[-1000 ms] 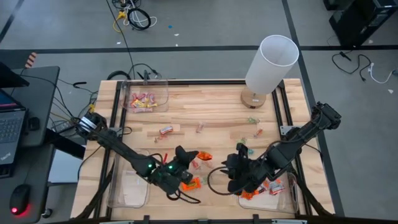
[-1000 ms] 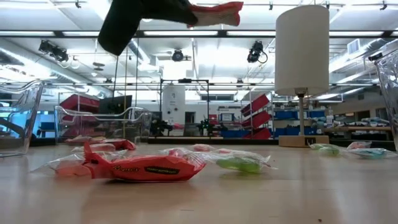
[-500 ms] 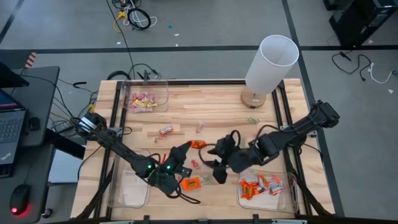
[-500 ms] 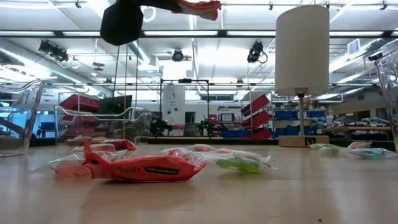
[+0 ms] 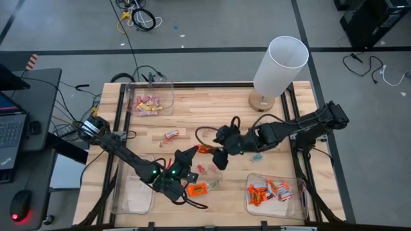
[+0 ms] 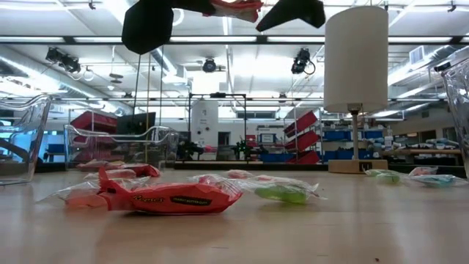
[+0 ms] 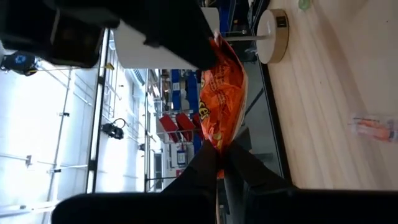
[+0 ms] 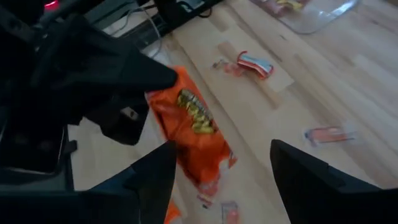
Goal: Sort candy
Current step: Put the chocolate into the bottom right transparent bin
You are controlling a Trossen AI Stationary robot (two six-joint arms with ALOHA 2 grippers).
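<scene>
At the far left of the table [image 5: 225, 112] stands a clear bin [image 5: 149, 101] with pink and yellow candy. Nearer the front, the left gripper [image 5: 196, 151] is raised above the table and pinches an orange candy [image 5: 203, 149] by one end. Just beside it the right gripper [image 5: 218, 158] has its fingers spread wide, with the orange candy in front of them. More candy [image 5: 196, 188] lies below on the wood. A white lamp [image 5: 277, 67] stands at the back right, and a second bin [image 5: 275, 194] with orange candy is at the front right.
</scene>
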